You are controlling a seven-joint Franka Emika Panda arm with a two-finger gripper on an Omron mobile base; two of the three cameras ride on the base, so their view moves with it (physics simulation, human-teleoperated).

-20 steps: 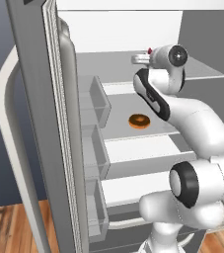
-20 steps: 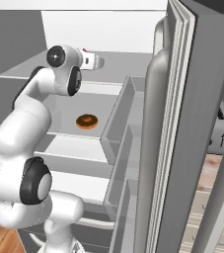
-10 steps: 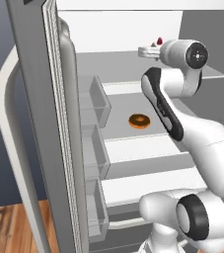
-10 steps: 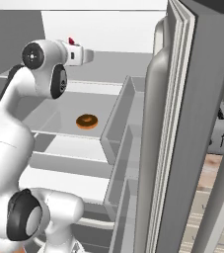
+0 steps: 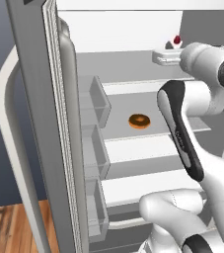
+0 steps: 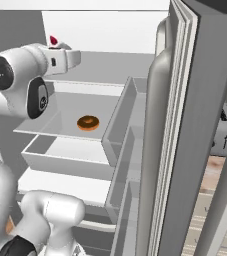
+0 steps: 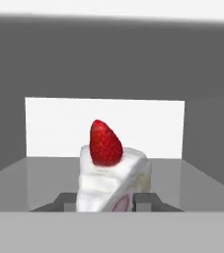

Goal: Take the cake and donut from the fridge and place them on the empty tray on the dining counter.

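Left base view: fridge (image 5: pixel 133 34) open, door edge standing tall at the left. The gripper (image 5: pixel 168 55) is up high inside, with the cake (image 5: pixel 174 43) at its tip, red berry showing above the hand. The donut (image 5: pixel 139 121) lies well below the hand on a glass shelf (image 5: pixel 153 106), bare shelf all round it. Door bins (image 5: pixel 94 101) line the left side, apart from the arm.

Right base view: the gripper (image 6: pixel 67 56) points into the fridge (image 6: pixel 105 30); the cake's (image 6: pixel 53 41) berry peeks just behind it. The donut (image 6: pixel 88 122) sits below and ahead of the hand, mid-shelf, clear of the bin wall (image 6: pixel 120 117) to its right.

Hand view: the cake (image 7: pixel 112 178) sits between the two fingertips (image 7: pixel 144 201), both pressed to its sides, so the hand is closed on it. Beyond it, open grey shelf and the white back wall (image 7: pixel 59 128).
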